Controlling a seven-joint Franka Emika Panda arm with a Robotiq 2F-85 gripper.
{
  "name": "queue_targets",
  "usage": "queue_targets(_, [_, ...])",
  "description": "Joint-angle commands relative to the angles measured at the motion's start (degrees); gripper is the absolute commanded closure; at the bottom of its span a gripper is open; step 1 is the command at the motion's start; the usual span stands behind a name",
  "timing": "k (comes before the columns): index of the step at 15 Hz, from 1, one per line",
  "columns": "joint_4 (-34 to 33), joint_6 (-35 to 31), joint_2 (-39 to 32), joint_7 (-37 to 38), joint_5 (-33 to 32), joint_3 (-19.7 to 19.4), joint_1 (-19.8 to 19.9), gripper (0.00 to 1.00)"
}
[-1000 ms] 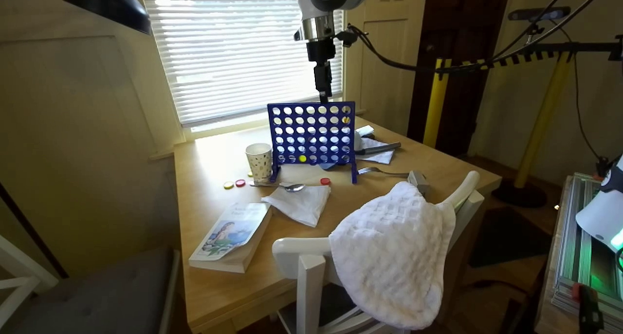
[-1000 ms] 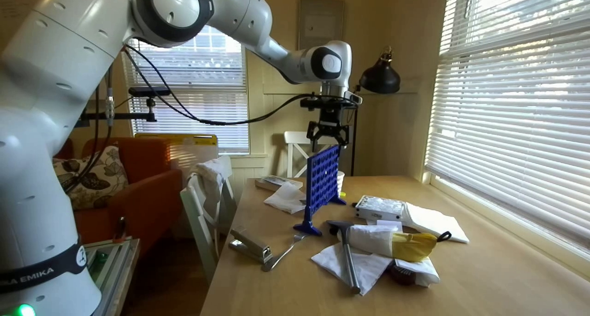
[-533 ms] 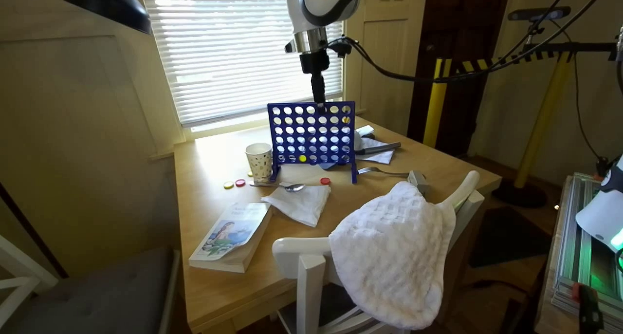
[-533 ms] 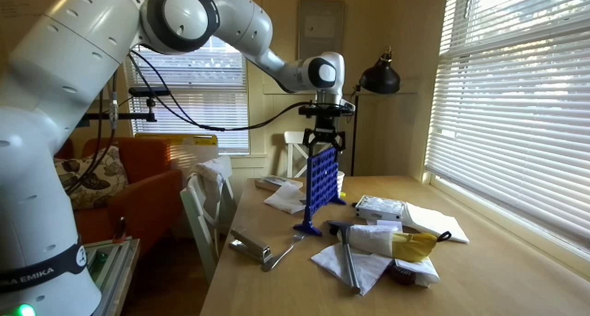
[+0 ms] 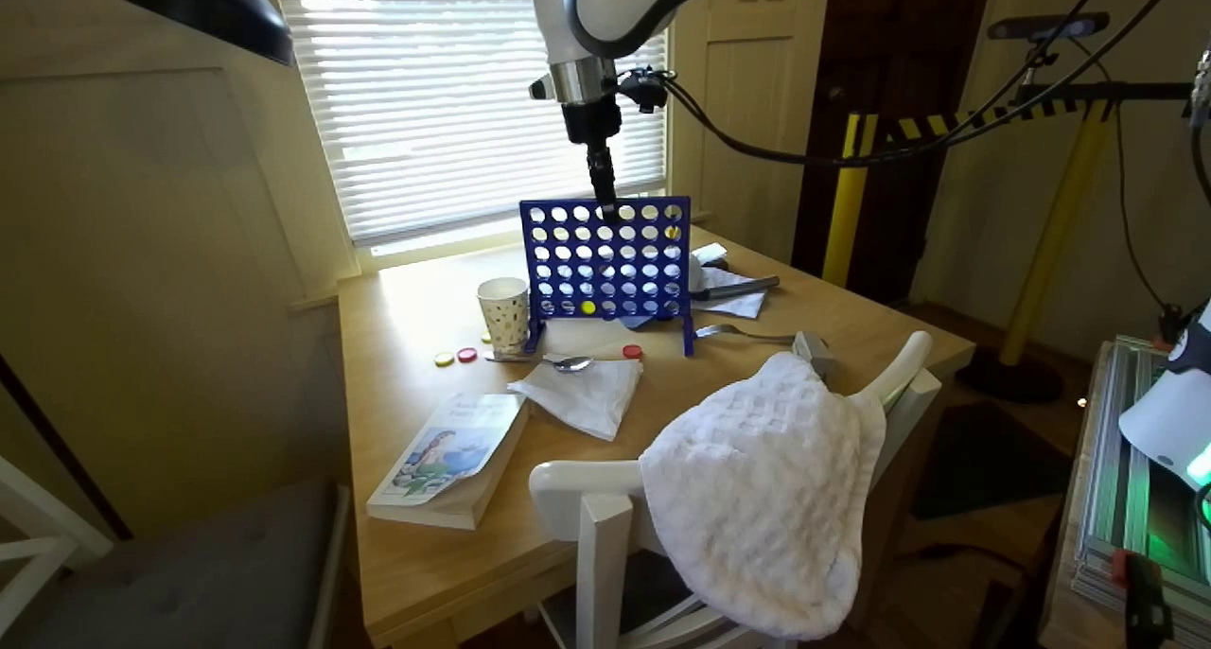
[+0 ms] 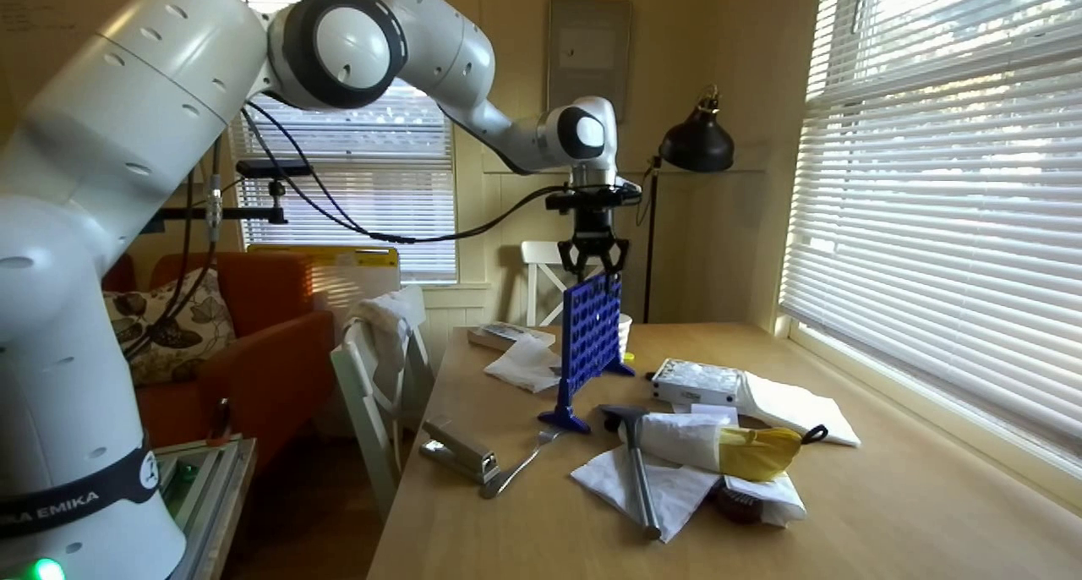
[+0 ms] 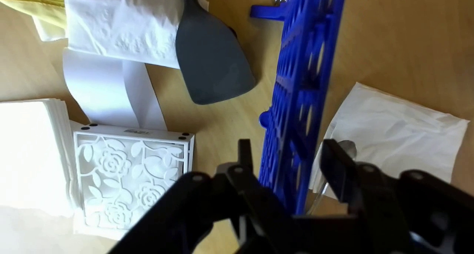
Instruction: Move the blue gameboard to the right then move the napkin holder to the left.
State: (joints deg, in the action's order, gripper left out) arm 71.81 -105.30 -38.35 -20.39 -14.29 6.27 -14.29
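Observation:
The blue gameboard (image 5: pixel 616 262) stands upright on its feet on the table, and in an exterior view it is seen nearly edge-on (image 6: pixel 592 335). My gripper (image 6: pixel 595 277) points down at the board's top edge. In the wrist view the jaws are part-way together, one finger on either side of the gameboard (image 7: pixel 292 109), with a gap showing between each finger and the board. The white napkin holder (image 7: pixel 114 163), with a floral cut-out top, lies at the left of the wrist view, paper napkins beside it. It also shows in an exterior view (image 6: pixel 697 384), beyond the board toward the window.
A speckled paper cup (image 5: pixel 504 313) stands close by one foot of the board. A spatula (image 7: pixel 214 57) lies on napkins near the board. A stapler (image 6: pixel 461 449) and a fork (image 6: pixel 524 463) are near the table edge. A thick book (image 5: pixel 445 460) lies beyond a napkin with a spoon.
My gripper has come down to the board's top edge and shifted along it toward the cup end. Its fingers have drawn closer together. The gameboard has not visibly moved.

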Motion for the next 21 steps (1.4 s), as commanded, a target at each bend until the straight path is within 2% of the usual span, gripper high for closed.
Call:
queue_targets(1, [-3.5, 0.2, -2.4, -0.5, -1.5, 0.2, -0.3, 0.78])
queue_targets(4, [-3.7, -0.7, -2.5, 0.2, -0.6, 0.3, 0.2, 0.97])
queue_targets(7, [-2.8, -2.6, -1.6, 0.2, 1.7, 0.8, 1.8, 0.95])
queue_targets(11, [-0.9, -0.8, 1.3, 0.7, 3.9, 1.1, 3.3, 0.96])
queue_targets(17, [5.1, -7.5, 9.3, 9.5, 11.0, 0.6, 6.7, 0.96])
queue_targets(21, [8.1, -8.6, 12.7, 15.0, 13.9, -0.4, 7.9, 0.96])
